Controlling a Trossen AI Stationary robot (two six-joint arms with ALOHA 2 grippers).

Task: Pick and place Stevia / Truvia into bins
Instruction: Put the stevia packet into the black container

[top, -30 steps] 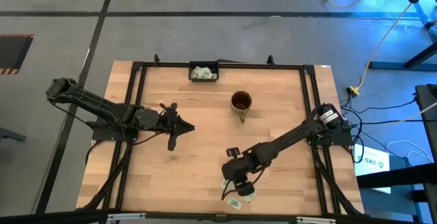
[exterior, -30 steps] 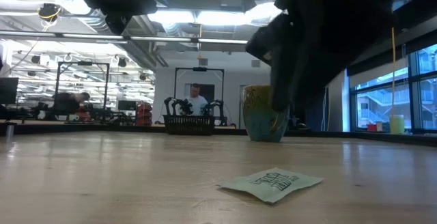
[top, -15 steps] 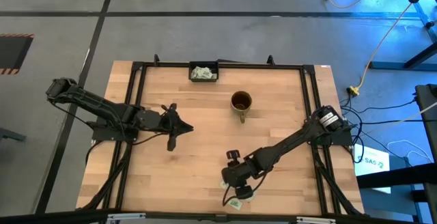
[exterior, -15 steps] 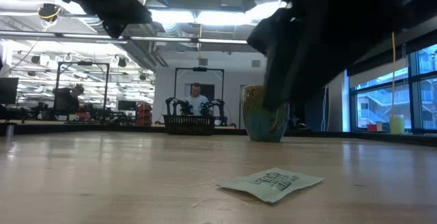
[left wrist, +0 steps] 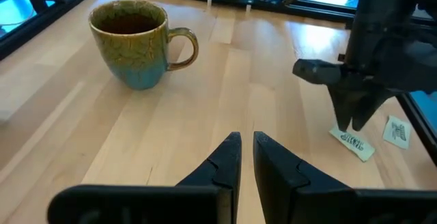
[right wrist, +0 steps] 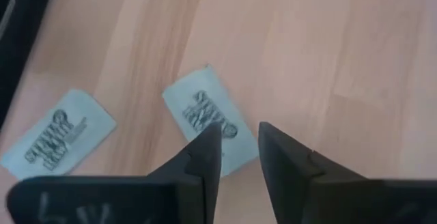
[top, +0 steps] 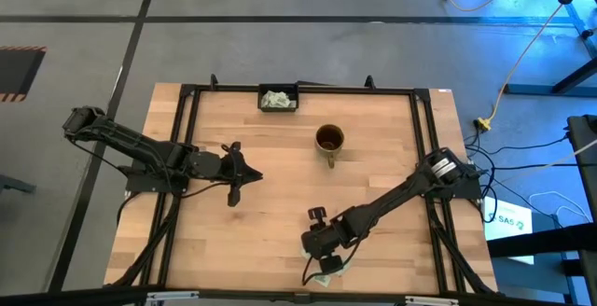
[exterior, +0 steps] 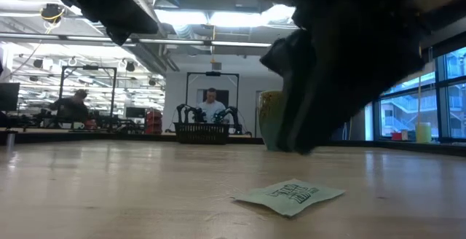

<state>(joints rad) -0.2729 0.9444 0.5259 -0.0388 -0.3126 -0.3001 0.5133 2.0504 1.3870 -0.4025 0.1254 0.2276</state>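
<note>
Right gripper [right wrist: 235,149] low near table's front edge, fingers narrowly parted astride a sachet [right wrist: 208,118], nothing gripped, likely to pinch its edge. Left gripper [left wrist: 246,157] nearly shut, empty, waiting mid-table.

A robotics lab: exposed ceiling ducts [exterior: 182,31], more robot arms [exterior: 186,113] and a seated person [exterior: 211,106] behind.
</note>
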